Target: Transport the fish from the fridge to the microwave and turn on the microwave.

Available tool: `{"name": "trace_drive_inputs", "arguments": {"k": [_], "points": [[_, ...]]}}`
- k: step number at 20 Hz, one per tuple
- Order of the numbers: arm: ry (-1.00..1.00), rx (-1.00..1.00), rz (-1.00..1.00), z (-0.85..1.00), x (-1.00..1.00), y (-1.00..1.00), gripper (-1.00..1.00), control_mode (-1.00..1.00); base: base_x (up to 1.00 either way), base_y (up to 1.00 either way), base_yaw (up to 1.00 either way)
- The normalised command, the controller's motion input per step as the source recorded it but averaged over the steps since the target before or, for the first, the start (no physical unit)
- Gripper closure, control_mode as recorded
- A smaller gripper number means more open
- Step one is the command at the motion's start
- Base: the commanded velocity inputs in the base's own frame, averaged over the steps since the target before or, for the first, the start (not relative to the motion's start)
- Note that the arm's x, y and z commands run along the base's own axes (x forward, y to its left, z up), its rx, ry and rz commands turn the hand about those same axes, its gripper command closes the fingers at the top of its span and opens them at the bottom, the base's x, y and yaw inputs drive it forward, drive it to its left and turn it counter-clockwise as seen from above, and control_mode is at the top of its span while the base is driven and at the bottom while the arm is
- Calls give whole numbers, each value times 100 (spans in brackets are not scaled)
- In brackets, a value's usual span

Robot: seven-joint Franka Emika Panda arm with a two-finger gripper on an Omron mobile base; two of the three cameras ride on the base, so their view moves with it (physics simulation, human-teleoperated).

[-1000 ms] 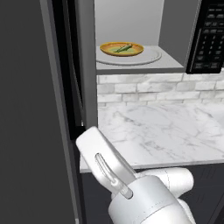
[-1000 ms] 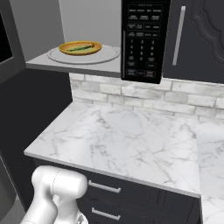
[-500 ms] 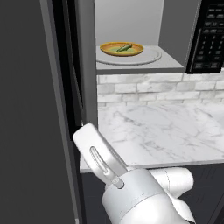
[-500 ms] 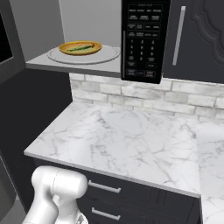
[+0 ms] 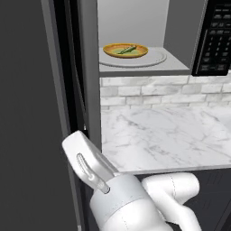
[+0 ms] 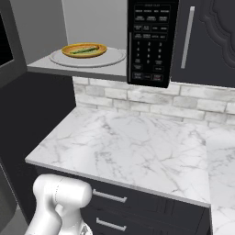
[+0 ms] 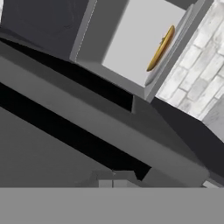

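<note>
The fish (image 5: pixel 127 49) (image 6: pixel 85 50) is slender and olive-green. It lies on an orange plate (image 5: pixel 113 48) on the round turntable (image 6: pixel 110 58) inside the microwave (image 6: pixel 149 41). The microwave's door (image 6: pixel 5 46) hangs open at the left. In the hand view the plate (image 7: pixel 161 48) appears edge-on inside the pale cavity. My gripper (image 7: pixel 113 181) is low, well below and left of the microwave, shut with nothing in it. The fridge (image 5: pixel 27 113) is the tall dark grey panel on the left.
A marble counter (image 6: pixel 137 147) runs under the microwave, with white brick wall (image 5: pixel 158 92) behind and dark drawers (image 6: pixel 119 202) below. A dark upper cabinet with a long handle (image 6: pixel 186 36) stands right of the keypad. My white arm (image 5: pixel 90 164) is folded low beside the counter's front edge.
In the left base view my arm's white link has swung a little to the left and up. The fish, the plate and the microwave have stayed put.
</note>
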Motion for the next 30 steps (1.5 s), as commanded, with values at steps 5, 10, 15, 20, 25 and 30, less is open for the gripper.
{"name": "trace_drive_inputs", "arguments": {"k": [5,10,15,20,25,30], "points": [[0,0,0,-7,12,26,100,-100,0,0,0],[0,1,0,-4,17,18,100,-100,0,0,0],[0,3,0,0,26,3,100,-100,0,0,0],[0,2,0,-4,25,4,100,-100,0,0,0],[0,0,0,-14,21,15,100,-100,0,0,0],[0,0,0,-15,15,19,100,-100,0,0,0]]}}
